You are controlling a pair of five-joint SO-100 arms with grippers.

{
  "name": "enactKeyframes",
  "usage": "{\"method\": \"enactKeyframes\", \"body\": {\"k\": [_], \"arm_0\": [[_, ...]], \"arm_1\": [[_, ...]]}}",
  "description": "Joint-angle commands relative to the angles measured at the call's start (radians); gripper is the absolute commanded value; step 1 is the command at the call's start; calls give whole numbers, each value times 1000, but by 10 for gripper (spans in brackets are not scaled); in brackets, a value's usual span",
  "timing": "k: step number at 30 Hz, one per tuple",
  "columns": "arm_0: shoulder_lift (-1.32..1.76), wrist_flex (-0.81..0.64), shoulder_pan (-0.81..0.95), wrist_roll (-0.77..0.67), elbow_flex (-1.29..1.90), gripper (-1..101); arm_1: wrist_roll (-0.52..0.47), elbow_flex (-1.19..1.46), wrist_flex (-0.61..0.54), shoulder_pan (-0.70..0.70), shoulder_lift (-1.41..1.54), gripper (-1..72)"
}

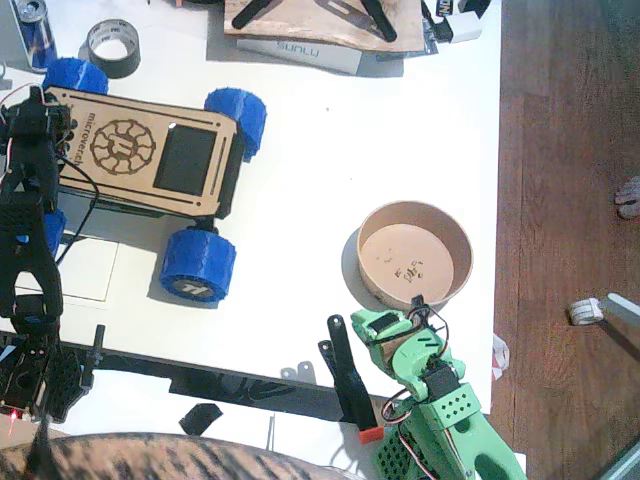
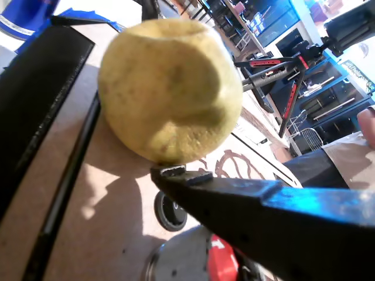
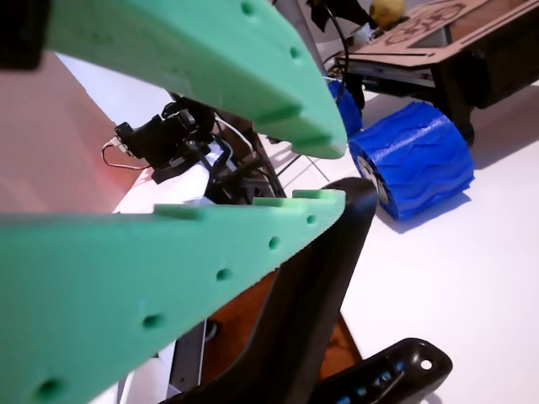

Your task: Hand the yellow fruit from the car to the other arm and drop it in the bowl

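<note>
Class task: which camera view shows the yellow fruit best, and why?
A wrist view: the yellow fruit fills the frame above the car's wooden top, beside the black claw's finger. Another wrist view shows only a small yellow patch far off. In the fixed view it cannot be made out.

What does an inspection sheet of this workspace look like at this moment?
Surface: white table, mostly bare.
Job's things: car at the left; yellow fruit on its deck; bowl holds no fruit.
Clutter: tape roll, can, boxes at the far edge.
Grippers: left gripper at the fruit, grip unclear; right gripper open, holding nothing.
Cables: black wires by the car.
Surroundings: wooden floor.
</note>
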Motion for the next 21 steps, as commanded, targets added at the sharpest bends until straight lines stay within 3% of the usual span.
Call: {"method": "enactKeyframes", "body": {"k": [1, 6, 13, 21], "arm_0": [[14, -18, 14, -2, -46, 456], [12, -17, 14, -2, -46, 424], [12, -17, 12, -2, -46, 0], [12, -11, 11, -5, -46, 0]], "arm_1": [[-17, -5, 2, -15, 8, 1], [-21, -5, 3, -14, 8, 1], [-20, -5, 2, -14, 8, 1], [-23, -5, 3, -15, 8, 1]]}}
